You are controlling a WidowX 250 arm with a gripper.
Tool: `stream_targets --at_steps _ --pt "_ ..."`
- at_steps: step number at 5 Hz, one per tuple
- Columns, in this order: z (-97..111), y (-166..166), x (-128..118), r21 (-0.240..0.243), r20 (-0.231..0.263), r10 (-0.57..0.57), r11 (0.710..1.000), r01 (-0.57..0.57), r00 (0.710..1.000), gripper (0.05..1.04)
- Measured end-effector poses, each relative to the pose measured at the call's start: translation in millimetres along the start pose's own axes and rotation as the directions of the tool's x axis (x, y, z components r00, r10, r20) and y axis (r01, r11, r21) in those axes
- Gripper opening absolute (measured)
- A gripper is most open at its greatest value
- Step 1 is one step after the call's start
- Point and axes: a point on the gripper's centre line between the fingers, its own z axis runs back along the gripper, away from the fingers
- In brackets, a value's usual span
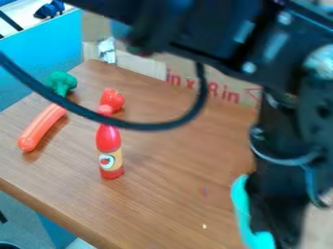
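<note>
now, five o'clock — black gripper (278, 226) right by the teal thing (242, 206), can't tell if clenched or released; red bottle (109, 146) at eight, cable (153, 126) crossing its neck — strawberry (112, 99), broccoli (60, 81) at ten, sausage (42, 127) nine.

curved turquoise object (240, 204), at lower right
</note>
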Motion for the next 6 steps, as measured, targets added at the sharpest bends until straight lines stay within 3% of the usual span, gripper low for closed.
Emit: stream_targets --at_steps 1,2,3,4,5,6 --pt "-16.5 -6.7 2.7 -0.025 -0.027 -0.078 0.997 0.077 0.997 0.082" --pt "-32.3 -2.9 4.5 -0.015 -0.037 -0.149 0.989 0.149 0.988 0.082" --pt "-45.9 7.4 -3.0 0.017 -0.052 -0.183 0.983 0.184 0.982 0.082" --pt "-47.7 14.9 -0.2 0.048 -0.027 -0.208 0.977 0.209 0.978 0.112" --pt "-50.7 15.9 -5.2 -0.022 0.008 -0.218 0.976 0.218 0.976 0.306" --pt "-34.3 19.0 -9.7 -0.052 0.110 -0.155 0.986 0.161 0.982 0.600"
